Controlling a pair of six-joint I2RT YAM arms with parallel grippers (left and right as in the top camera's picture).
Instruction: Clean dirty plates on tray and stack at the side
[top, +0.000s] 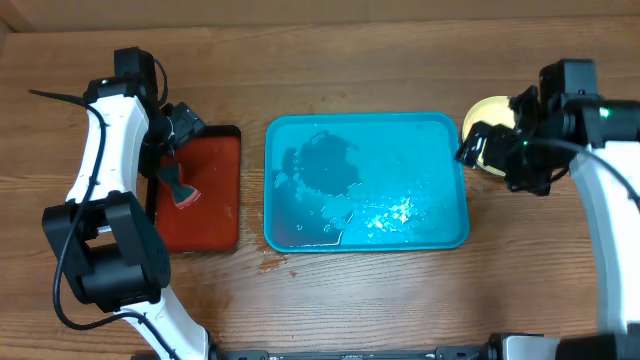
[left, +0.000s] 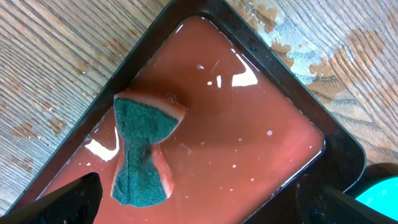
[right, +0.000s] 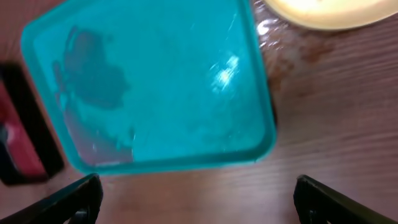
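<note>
The wooden tabletop (top: 350, 300) carries the turquoise tray (top: 366, 118) at its middle, wet, with a dark smudge toward its left half. Just left of it lies a black-rimmed red tray (top: 215, 200) filled with reddish liquid. Near the right edge, beside the turquoise tray, sits a yellow plate (top: 488, 108), partly hidden under the right arm. A green-faced sponge (left: 140, 155) rests in the red liquid. The left pincer (left: 199, 186) hangs above it, fingers spread wide. The right pincer (right: 198, 186) is likewise spread, holding nothing.

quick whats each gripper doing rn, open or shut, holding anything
left gripper: open, holding nothing; the sponge lies loose in the red tray.
right gripper: open, holding nothing.
</note>
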